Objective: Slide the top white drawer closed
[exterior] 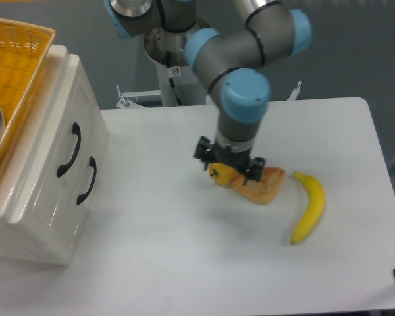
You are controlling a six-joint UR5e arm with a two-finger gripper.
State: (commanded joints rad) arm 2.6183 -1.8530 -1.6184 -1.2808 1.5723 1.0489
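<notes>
top white drawer (pixel 59 141): we see it flush in the cabinet at the surface's (pixel 184 263) left edge.
hand (pixel 229 166): we find it over the yellow pepper (pixel 222 175), beside the pastry (pixel 260 185); grip unclear.

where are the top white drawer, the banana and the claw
top white drawer (pixel 64 135): fixed camera view, on its white front panel beside the black handle.
banana (pixel 311 205): fixed camera view, on the middle of its yellow curve.
claw (pixel 228 168): fixed camera view, midway between its fingertips, above the yellow pepper.
</notes>
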